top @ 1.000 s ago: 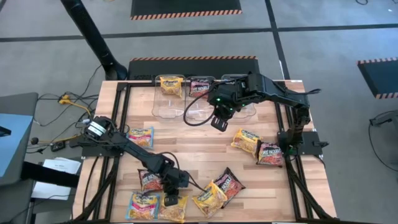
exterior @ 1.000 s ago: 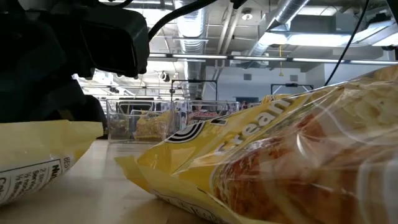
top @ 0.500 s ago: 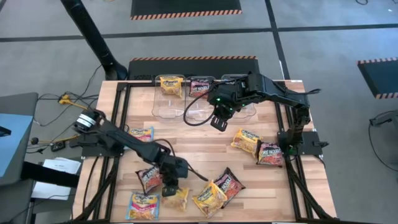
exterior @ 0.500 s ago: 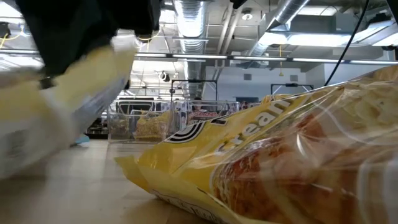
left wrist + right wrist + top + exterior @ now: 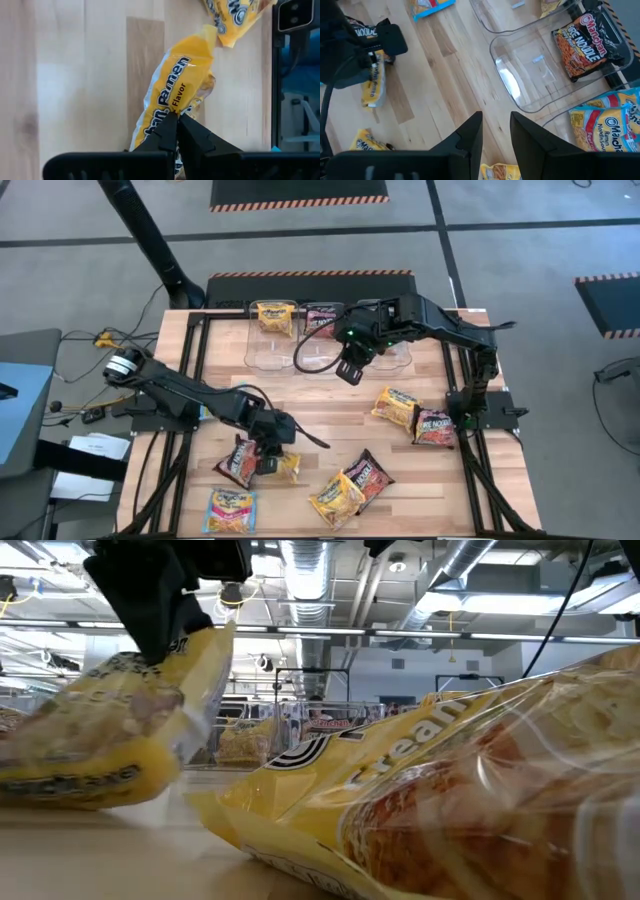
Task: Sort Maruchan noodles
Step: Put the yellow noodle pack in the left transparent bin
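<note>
Jaws of left gripper (image 5: 176, 122) pinched shut on yellow noodle packet (image 5: 172, 92), lifted off surface (image 5: 320, 415) near its front edge. Right gripper (image 5: 495, 125) hovers open beside clear bins (image 5: 300, 340). Keep grip firm; carry packet to the yellow bin.

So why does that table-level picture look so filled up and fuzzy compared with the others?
In the low view a yellow noodle packet lies right against the lens, filling half the picture, soft and shiny with glare, while the lifted packet in the left gripper is smeared. The high view is sharp, evenly lit. In the right wrist view the clear bin shows bright reflections.
</note>
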Controlling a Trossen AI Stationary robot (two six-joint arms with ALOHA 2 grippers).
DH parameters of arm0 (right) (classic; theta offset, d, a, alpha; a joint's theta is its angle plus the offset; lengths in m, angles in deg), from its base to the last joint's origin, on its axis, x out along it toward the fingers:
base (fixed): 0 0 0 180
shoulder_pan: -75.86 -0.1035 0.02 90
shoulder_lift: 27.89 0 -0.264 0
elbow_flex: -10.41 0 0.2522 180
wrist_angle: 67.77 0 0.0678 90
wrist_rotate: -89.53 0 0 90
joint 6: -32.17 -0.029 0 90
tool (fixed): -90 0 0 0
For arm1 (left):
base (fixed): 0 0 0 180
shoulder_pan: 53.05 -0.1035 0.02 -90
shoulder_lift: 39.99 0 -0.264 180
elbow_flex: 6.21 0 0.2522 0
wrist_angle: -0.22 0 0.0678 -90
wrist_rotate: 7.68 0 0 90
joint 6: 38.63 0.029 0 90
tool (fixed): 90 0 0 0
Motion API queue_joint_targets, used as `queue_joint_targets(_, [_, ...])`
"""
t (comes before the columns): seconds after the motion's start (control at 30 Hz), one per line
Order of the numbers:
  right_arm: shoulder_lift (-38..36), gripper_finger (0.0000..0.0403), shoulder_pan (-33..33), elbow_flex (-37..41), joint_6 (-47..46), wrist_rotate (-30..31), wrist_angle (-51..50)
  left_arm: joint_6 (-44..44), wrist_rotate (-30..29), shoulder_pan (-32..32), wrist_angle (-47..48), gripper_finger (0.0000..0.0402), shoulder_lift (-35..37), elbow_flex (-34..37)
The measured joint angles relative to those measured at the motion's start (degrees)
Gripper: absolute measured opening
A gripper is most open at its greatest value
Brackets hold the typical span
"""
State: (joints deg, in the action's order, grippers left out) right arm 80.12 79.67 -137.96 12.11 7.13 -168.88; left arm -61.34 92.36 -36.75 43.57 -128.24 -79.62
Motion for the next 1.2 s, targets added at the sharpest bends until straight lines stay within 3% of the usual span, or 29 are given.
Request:
queue_joint_targets(0.37, [-0.02, 0.0125, 0.04, 0.0, -0.06, 0.09, 0.0, 6.66, -0.98, -5.16, 2.86, 0.0, 0.16, -1.74])
queue_joint_targets(0.83, [-0.02, 0.0125, 0.48, 0.0, -1.07, 0.46, 0.0, 21.1, -9.06, -12.33, 25.12, 0.0, 0.18, -15.86])
queue_joint_targets(1.2, [-0.02, 0.0125, 0.75, 0.0, -3.87, 6.48, -0.24, 34.4, -13.95, -25.3, 38.95, 0.0, 0.21, -28.68])
